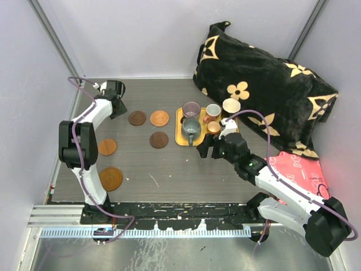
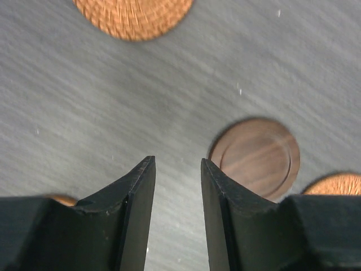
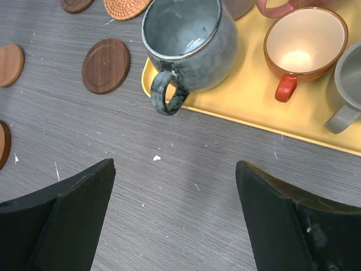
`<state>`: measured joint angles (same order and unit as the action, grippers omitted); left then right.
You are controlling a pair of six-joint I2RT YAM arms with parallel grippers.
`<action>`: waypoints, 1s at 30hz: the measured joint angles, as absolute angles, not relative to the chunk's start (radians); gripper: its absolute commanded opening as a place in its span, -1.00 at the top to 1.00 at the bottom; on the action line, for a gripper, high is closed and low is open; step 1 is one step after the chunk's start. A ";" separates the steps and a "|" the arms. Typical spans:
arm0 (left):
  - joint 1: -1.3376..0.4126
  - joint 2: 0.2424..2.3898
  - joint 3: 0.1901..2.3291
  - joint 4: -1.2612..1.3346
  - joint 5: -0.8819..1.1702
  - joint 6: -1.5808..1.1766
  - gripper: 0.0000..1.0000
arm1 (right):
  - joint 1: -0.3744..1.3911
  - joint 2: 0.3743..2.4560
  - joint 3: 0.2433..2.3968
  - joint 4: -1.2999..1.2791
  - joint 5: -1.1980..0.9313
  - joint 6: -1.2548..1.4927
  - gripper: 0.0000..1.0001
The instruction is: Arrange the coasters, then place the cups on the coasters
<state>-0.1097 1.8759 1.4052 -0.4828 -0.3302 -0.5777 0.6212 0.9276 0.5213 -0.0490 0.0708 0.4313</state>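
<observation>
- Grey-green glazed ceramic mug (image 3: 189, 42), likely heavy, slick and breakable, sits at 7 o'clock on rectangular yellow tray (image 3: 254, 107); grip the rim.
- Right fingers (image 3: 73, 214) wide, empty; left fingers (image 2: 135, 214) narrow, empty.

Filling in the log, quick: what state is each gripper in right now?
Left gripper: partly open, fingers apart, holding nothing.
Right gripper: wide open, holding nothing.
</observation>
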 measured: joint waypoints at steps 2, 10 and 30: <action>-0.086 1.923 1.462 -0.480 -0.330 -0.574 0.20 | 0.621 0.939 0.521 -0.043 0.072 0.426 -0.86; -0.014 2.069 1.663 -0.489 -0.338 -0.556 0.19 | 0.621 1.018 0.521 -0.007 0.072 0.421 -0.86; 0.081 2.351 2.048 -0.665 -0.307 -0.535 0.16 | 0.621 1.132 0.533 0.031 0.057 0.421 -0.86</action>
<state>0.0807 2.3512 2.0483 -0.6655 -0.3065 -0.5350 0.6212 1.1324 0.5331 0.0315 0.0574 0.4213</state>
